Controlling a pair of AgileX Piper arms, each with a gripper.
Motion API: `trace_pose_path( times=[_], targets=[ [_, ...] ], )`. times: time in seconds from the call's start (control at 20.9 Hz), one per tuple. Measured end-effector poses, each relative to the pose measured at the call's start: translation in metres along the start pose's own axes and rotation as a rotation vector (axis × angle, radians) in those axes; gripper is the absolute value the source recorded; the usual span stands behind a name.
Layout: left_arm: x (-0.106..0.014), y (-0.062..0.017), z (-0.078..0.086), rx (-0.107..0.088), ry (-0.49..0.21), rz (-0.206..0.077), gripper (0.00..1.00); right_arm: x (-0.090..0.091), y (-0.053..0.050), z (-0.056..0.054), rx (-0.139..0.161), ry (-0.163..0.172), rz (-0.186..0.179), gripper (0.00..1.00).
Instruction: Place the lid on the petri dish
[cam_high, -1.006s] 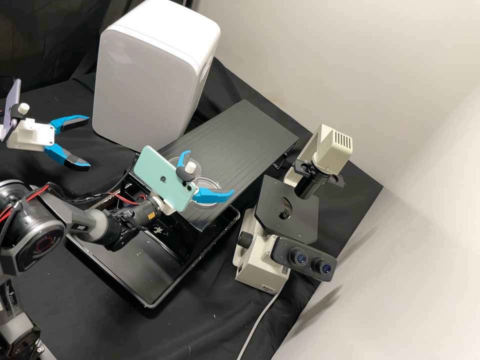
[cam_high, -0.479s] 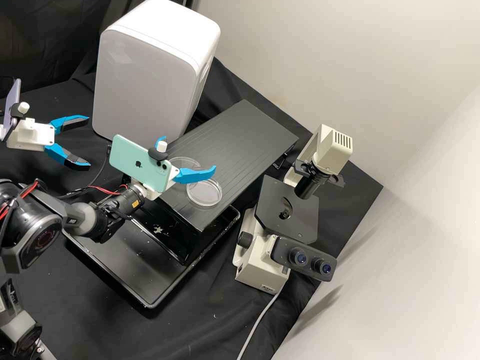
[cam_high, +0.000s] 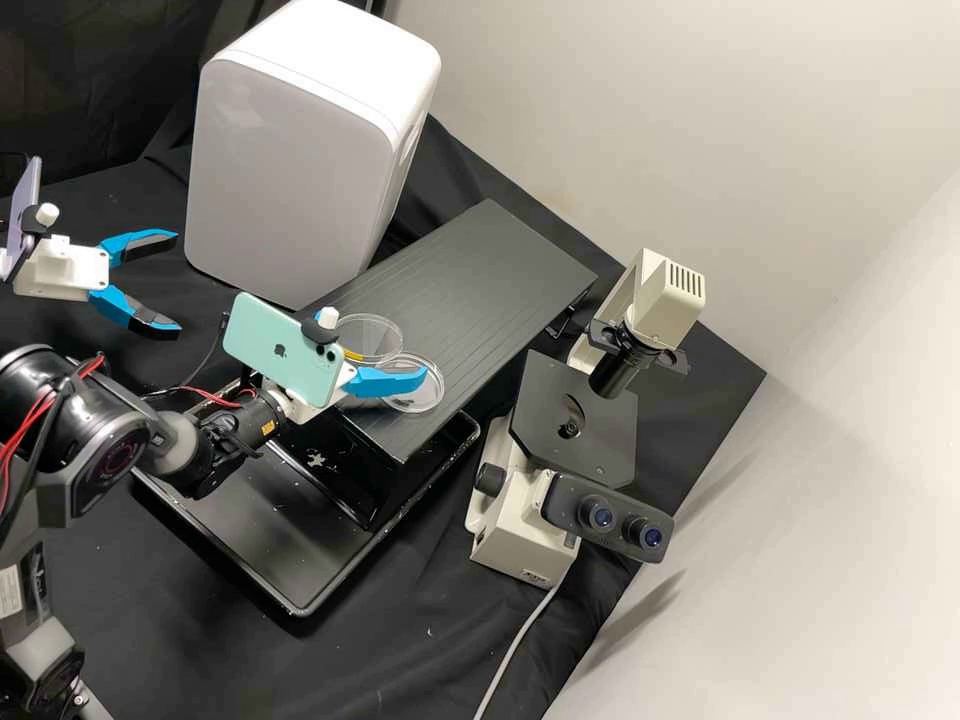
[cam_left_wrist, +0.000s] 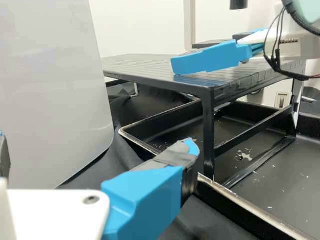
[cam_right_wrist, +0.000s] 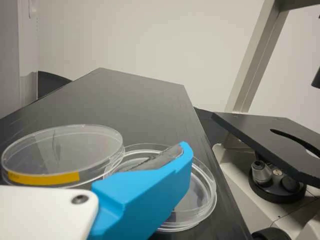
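Note:
Two clear round pieces lie side by side on the black raised platform (cam_high: 490, 265). The lid (cam_high: 372, 330) (cam_right_wrist: 62, 150), marked with a yellow strip, rests with its edge against the rim of the open petri dish (cam_high: 420, 388) (cam_right_wrist: 200, 197). My right gripper (cam_high: 378, 346) is open low over them. One of its blue fingers (cam_right_wrist: 150, 187) lies across the dish's near rim, with the lid beside it on the inner side. My left gripper (cam_high: 172, 283) (cam_left_wrist: 95, 145) hangs open far to the left by the white box, holding nothing.
A tall white box (cam_high: 300, 140) stands behind the platform. A black tray (cam_high: 300, 570) sits under the platform's front. A microscope (cam_high: 590, 440) stands to the right, its stage close to the platform's edge. Black cloth covers the bench.
The right gripper pulled back leftward and up from the dishes, then came down a little beside them. The left arm has kept still.

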Motion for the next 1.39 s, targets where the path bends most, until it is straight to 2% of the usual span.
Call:
trace_pose_path(
  times=[0.24,0.62,0.86,0.91,1.39],
  targets=[
    [0.000,0.0001,0.000,0.000,0.001,0.000,1.00,0.002,-0.003,0.002,-0.010,0.000,0.001,1.00],
    [0.000,0.0003,-0.002,-0.009,0.006,0.001,1.00,0.010,-0.005,-0.002,-0.034,0.004,0.010,1.00],
    [0.000,0.0003,-0.002,-0.008,0.007,0.001,1.00,0.018,-0.004,-0.004,-0.034,0.011,0.020,1.00],
    [0.000,0.0003,-0.002,-0.008,0.007,0.001,1.00,0.018,-0.005,-0.004,-0.034,0.009,0.017,0.00],
    [-0.001,0.0006,-0.004,-0.009,0.015,0.003,1.00,0.018,-0.005,-0.005,-0.034,0.014,0.015,0.00]
  ],
)
